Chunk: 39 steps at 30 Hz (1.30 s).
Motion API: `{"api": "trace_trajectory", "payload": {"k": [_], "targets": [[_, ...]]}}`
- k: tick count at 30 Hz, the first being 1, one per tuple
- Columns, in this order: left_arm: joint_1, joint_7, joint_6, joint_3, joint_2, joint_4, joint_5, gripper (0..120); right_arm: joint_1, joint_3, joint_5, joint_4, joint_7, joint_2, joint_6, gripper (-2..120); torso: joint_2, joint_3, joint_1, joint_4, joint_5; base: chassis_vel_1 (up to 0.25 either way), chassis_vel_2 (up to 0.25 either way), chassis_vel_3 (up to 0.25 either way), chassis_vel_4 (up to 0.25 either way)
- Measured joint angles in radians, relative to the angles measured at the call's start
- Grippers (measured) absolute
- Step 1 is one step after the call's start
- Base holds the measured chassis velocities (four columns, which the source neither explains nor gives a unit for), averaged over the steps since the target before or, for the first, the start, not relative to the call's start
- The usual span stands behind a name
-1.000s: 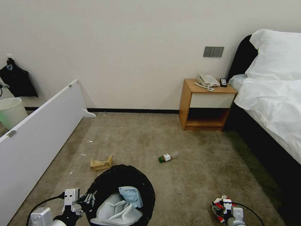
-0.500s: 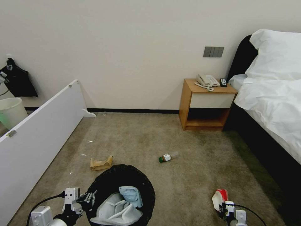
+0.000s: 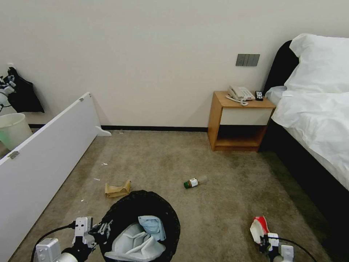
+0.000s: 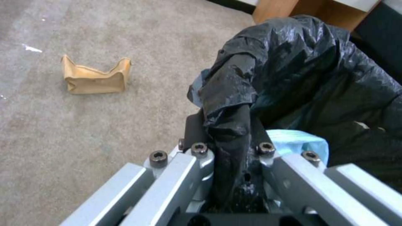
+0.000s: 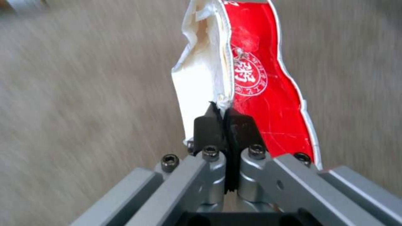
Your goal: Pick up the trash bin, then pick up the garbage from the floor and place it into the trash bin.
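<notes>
Head view: at lower left, the left gripper (image 3: 103,230) has its jaws clamped on the black-lined rim of the trash bin (image 3: 165,214), which holds white slippers (image 3: 136,243) and a bluish wad. Just beyond the bin on the carpet (image 3: 225,203) lies the torn brown paper bag (image 3: 117,189), and farther right the green-capped bottle (image 3: 195,181). At lower right, the right gripper (image 3: 268,242) pinches the red packet (image 3: 259,228) by its edge, jaws closed.

L pincer (image 3: 103,230) low at front-left, fingers clamped tight; R pincer (image 3: 268,243) low at front-right, fingers pinched together
</notes>
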Motion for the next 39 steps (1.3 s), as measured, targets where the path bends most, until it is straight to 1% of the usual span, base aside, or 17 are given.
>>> {"api": "trace_trajectory", "payload": {"k": [2,4,5,7,8,9,10,12,13,14,16,18,19,23,24,30,39], "targets": [[-0.002,-0.001,0.002,0.0,0.003,-0.001,-0.003,4,-0.008,0.01,0.021,0.019,-0.026,-0.007,0.038,0,0.0,0.0,0.0,0.0,-0.0002,0.0,0.0,0.0,0.0],[-0.01,-0.003,0.007,-0.001,0.008,-0.004,-0.009,4,-0.02,0.031,0.078,0.058,-0.102,-0.025,0.17,0,0.0,0.0,0.0,0.0001,0.0003,0.0,0.0,0.0,0.0],[-0.01,-0.003,0.007,-0.001,0.008,-0.004,-0.009,4,-0.02,0.031,0.078,0.058,-0.102,-0.025,0.17,0,0.0,0.0,0.0,0.0001,0.0003,0.0,0.0,0.0,0.0],[-0.017,-0.006,0.011,0.0,0.014,-0.004,-0.015,4,-0.044,0.046,0.158,0.134,-0.217,-0.07,0.267,0,0.0,0.0,0.0,0.0,-0.0003,0.0,0.0,0.0,0.0],[-0.017,-0.006,0.011,0.0,0.014,-0.004,-0.015,4,-0.044,0.046,0.158,0.134,-0.217,-0.07,0.267,0,0.0,0.0,0.0,0.0,-0.0003,0.0,0.0,0.0,0.0],[-0.022,-0.006,0.012,0.003,0.016,-0.003,-0.017,4,-0.056,0.046,0.195,0.179,-0.302,-0.099,0.319,0,0.0,0.0,0.0,-0.0003,-0.0006,0.0,0.0,0.0,0.0],[-0.022,-0.006,0.012,0.003,0.016,-0.003,-0.017,4,-0.056,0.046,0.195,0.179,-0.302,-0.099,0.319,0,0.0,0.0,0.0,-0.0003,-0.0006,0.0,0.0,0.0,0.0],[-0.033,-0.008,0.016,0.014,0.021,0.004,-0.019,4,-0.072,0.012,0.252,0.273,-0.475,-0.163,0.426,0,0.0,0.0,0.0,0.0,-0.0001,0.0,0.0,0.0,0.0],[-0.033,-0.008,0.016,0.014,0.021,0.004,-0.019,4,-0.072,0.012,0.252,0.273,-0.475,-0.163,0.426,0,0.0,0.0,0.0,0.0,-0.0001,0.0,0.0,0.0,0.0],[-0.036,-0.011,0.019,0.021,0.023,0.006,-0.019,4,-0.076,-0.017,0.307,0.335,-0.557,-0.204,0.45,0,0.0,0.0,0.0,0.0003,-0.0002,0.0,0.0,0.0,0.0],[-0.038,-0.012,0.02,0.025,0.024,0.007,-0.019,4,-0.077,-0.038,0.35,0.371,-0.595,-0.227,0.455,0,0.0,0.0,0.0,0.0002,-0.0004,0.0,0.0,0.0,0.0],[-0.042,-0.015,0.024,0.033,0.021,0.008,-0.017,4,-0.073,-0.1,0.476,0.453,-0.697,-0.283,0.456,0,0.0,0.0,0.0,-0.0001,0.0001,0.0,0.0,0.0,0.0],[-0.042,-0.015,0.024,0.033,0.021,0.008,-0.017,4,-0.073,-0.1,0.476,0.453,-0.697,-0.283,0.456,0,0.0,0.0,0.0,-0.0001,0.0001,0.0,0.0,0.0,0.0],[-0.044,-0.018,0.029,0.038,0.01,0.007,-0.014,4,-0.042,-0.188,0.602,0.523,-0.831,-0.352,0.444,0,0.0,0.0,0.0,0.0002,-0.0002,0.0,0.0,0.0,0.0],[-0.043,-0.019,0.03,0.038,0.006,0.006,-0.011,4,-0.014,-0.24,0.646,0.549,-0.88,-0.392,0.434,0,0.0,0.0,0.0,0.0001,-0.0001,0.0,0.0,0.0,0.0],[-0.037,-0.019,0.031,0.031,0.0,0.005,-0.007,4,0.139,-0.448,0.73,0.578,-0.939,-0.493,0.398,0,0.0,0.0,0.0,0.0001,-0.0003,0.0,0.0,0.0,0.0],[-0.04,-0.021,0.035,0.028,-0.003,0.002,-0.005,4,0.387,-0.732,0.774,0.513,-0.966,-0.494,0.381,0,0.0,0.0,0.0,0.0,-0.0006,0.0,0.0,0.0,0.0]]}}
